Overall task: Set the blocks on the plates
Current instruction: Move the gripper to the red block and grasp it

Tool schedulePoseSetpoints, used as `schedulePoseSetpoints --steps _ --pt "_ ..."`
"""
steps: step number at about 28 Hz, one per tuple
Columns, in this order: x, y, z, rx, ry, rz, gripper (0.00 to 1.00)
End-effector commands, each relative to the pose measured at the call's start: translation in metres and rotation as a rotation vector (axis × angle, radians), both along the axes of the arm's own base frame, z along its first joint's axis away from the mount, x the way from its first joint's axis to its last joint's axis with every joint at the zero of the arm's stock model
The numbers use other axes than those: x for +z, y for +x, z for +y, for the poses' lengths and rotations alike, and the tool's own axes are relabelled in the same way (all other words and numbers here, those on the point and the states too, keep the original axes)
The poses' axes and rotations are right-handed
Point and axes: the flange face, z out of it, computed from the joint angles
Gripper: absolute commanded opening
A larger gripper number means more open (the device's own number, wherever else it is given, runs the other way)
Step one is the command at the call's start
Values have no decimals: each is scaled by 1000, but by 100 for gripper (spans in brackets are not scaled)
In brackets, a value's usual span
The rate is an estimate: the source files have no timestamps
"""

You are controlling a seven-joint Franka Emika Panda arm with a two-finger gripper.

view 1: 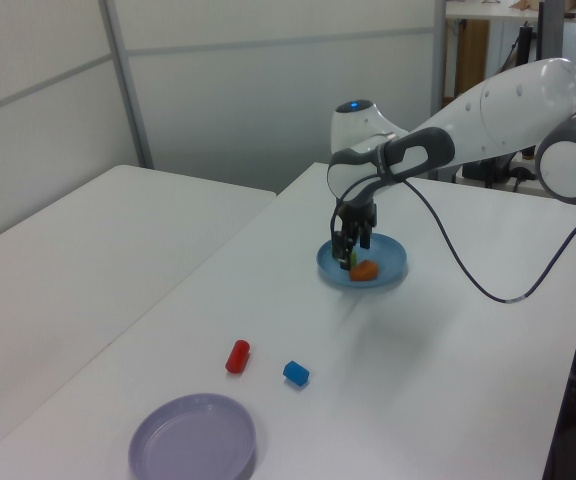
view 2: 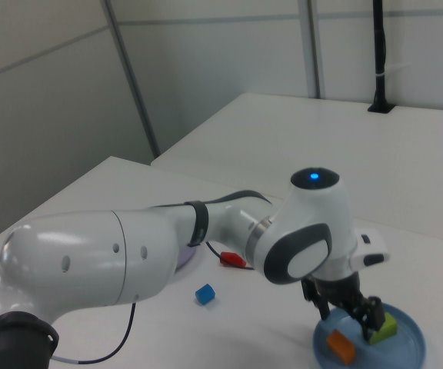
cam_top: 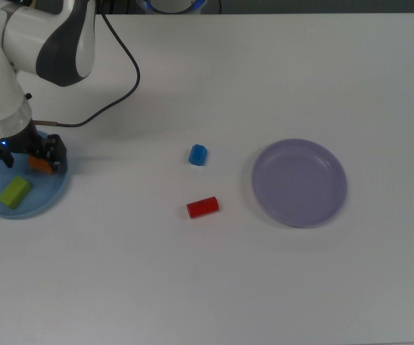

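Note:
My gripper (cam_top: 31, 154) hangs open just above the light blue plate (cam_top: 49, 195) at the top view's left edge. An orange block (cam_top: 40, 165) lies loose on that plate beneath the fingers, with a lime-green block (cam_top: 14, 192) beside it. In the right view the gripper (view 2: 347, 311) stands over the orange block (view 2: 341, 346) and the green block (view 2: 385, 328). A blue block (cam_top: 198, 154) and a red block (cam_top: 203, 207) rest on the table mid-scene. To their right in the top view lies the lavender plate (cam_top: 300, 182), with nothing on it.
The arm's black cable (cam_top: 124, 65) loops over the table behind the light blue plate. In the left view a second white table (view 1: 78, 250) adjoins on the left view's left, and a grey wall stands behind.

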Motion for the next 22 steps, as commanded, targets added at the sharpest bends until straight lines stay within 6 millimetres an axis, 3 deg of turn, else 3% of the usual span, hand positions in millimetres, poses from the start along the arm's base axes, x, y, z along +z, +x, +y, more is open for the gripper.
schedulePoseSetpoints --steps 1,3,5,9,10,11,21,22 --pt "35 12 38 41 18 -61 100" --pt "38 18 60 68 28 -69 100" --pt "39 28 97 123 30 -71 100" --pt "38 35 138 186 30 -68 100" --pt "38 39 165 226 30 -67 100" --pt "37 40 179 244 32 -66 100" --pt "29 44 255 354 38 -56 100" --pt "22 44 271 378 37 -47 100"
